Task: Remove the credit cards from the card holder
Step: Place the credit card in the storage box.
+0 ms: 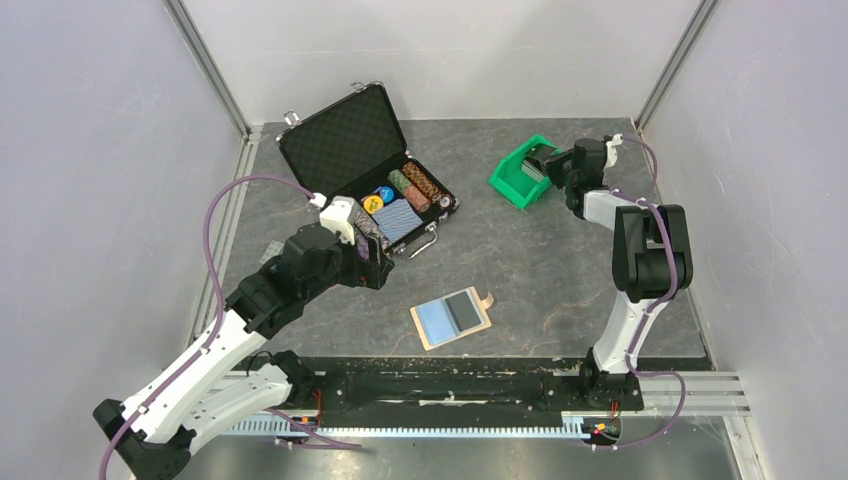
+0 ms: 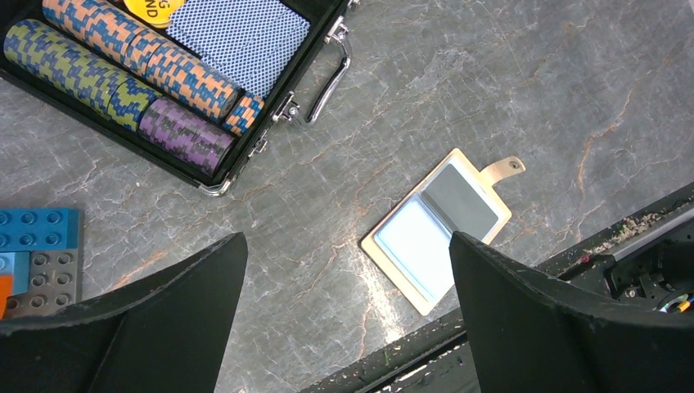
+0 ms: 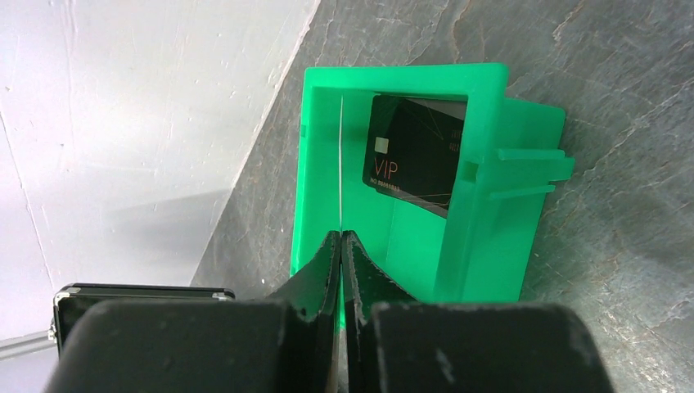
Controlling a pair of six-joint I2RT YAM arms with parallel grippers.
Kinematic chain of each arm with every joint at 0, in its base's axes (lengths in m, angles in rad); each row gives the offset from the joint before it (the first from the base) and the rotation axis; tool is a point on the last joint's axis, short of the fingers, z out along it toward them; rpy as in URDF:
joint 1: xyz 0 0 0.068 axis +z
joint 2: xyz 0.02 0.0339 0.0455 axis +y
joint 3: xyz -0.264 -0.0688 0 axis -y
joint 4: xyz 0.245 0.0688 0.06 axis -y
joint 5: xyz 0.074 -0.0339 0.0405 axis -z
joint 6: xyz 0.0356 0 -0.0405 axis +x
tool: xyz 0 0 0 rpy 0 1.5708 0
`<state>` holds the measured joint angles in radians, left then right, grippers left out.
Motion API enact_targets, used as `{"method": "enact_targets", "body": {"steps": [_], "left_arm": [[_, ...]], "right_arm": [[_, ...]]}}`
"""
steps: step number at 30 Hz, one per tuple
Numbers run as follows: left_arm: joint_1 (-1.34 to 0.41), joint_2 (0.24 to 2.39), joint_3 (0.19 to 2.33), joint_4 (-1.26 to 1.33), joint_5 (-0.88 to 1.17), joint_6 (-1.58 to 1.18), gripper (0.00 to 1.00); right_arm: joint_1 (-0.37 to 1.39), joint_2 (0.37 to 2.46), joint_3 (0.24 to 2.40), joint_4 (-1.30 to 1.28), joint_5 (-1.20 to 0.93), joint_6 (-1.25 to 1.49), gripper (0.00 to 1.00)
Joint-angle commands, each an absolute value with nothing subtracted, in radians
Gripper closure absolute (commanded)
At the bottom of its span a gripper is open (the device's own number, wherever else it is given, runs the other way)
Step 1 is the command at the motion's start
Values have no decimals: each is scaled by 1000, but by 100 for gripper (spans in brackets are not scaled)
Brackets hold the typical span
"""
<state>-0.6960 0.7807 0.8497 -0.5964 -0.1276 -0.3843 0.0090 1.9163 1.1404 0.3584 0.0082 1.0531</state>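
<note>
- Tan card holder (image 1: pixel 452 317) lies open on the tabletop (image 1: pixel 560 260), holding a light blue card (image 1: pixel 436 321) and a grey card (image 1: pixel 464 309): light, stiff and slick, best pinched by an exposed edge.
- Left gripper (image 1: pixel 372 262), released, hovers at its 10 o'clock.
- Right gripper (image 3: pixel 341 236) is clenched over the green bin (image 3: pixel 483 246), seemingly on an edge-on card (image 3: pixel 340 164).

Top view overlooks the counter (image 1: pixel 560 260) from behind; left wrist shares the card holder (image 1: pixel 452 317), right wrist the green bin (image 1: pixel 510 175).
</note>
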Motion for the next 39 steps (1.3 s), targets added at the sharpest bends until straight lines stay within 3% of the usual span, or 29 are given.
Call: {"method": "enact_targets", "body": {"steps": [1,32,39], "left_arm": [[-694,774,853,-569,-144,-306,0],[-695,777,851,-559,-143,-302,0],[-695,775,853,-560,-143,-300,0]], "right_arm": [[7,1919,1129,408,40,1075,100],[17,1959,1118,370,124,1132,100],[20,1967,1123,375,124,1142,80]]}}
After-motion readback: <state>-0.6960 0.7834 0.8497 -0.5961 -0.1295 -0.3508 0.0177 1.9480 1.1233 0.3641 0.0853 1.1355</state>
